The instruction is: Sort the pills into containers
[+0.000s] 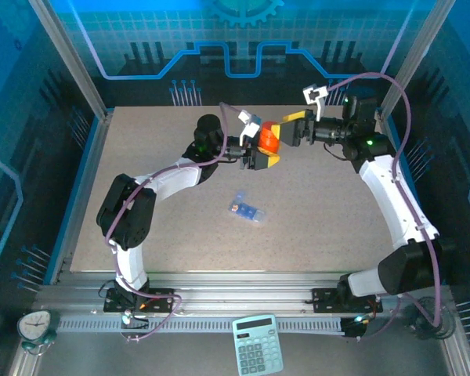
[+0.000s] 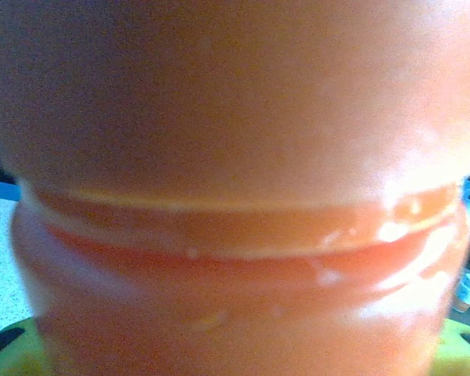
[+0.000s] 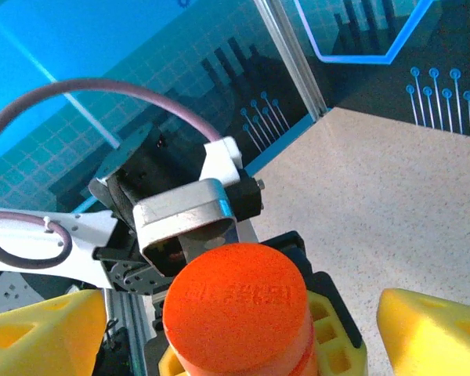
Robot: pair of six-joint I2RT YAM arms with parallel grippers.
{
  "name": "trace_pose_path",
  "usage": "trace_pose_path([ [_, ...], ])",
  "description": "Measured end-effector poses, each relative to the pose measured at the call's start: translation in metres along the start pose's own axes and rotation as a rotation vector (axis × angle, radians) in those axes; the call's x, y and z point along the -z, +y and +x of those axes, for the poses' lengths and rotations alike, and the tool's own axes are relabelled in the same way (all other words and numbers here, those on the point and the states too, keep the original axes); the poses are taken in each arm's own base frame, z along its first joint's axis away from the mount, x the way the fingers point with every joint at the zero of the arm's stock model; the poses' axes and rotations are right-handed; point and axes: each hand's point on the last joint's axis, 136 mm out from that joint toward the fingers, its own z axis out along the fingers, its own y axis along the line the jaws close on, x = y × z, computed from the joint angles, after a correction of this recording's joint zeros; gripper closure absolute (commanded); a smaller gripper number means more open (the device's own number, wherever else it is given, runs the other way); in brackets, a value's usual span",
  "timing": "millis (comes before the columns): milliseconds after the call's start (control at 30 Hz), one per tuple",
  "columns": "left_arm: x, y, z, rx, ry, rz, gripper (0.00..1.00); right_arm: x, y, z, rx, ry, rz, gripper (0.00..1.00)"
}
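Note:
An orange pill bottle (image 1: 268, 138) with a round orange cap (image 3: 235, 301) is held above the far middle of the table. My left gripper (image 1: 260, 150) is shut on its body, which looms close in the left wrist view as an orange bottle wall (image 2: 235, 196). My right gripper (image 1: 291, 129) stands open around the cap, with its yellow fingers (image 3: 39, 329) apart from it on both sides. The blue-tinted pill box with its containers (image 1: 247, 210) lies flat on the table, nearer than both grippers. The pills are hidden.
The speckled table (image 1: 329, 227) is ringed by blue walls and metal posts (image 1: 70, 59). A clock (image 1: 35, 325) and a calculator (image 1: 257, 345) sit in front of the arm bases, off the work surface.

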Motion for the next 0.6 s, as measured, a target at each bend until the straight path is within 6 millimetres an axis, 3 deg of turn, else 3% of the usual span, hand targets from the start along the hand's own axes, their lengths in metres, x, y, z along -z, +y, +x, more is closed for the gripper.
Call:
trace_pose_path([
  [267,-0.001,-0.002,0.002,0.005,0.007,0.011,0.9,-0.01,-0.006,0.013,-0.014,0.052,0.008,0.21],
  [600,-0.002,-0.001,0.005,0.027,0.017,0.009,0.91,-0.014,-0.003,0.016,-0.012,0.071,-0.003,0.42],
])
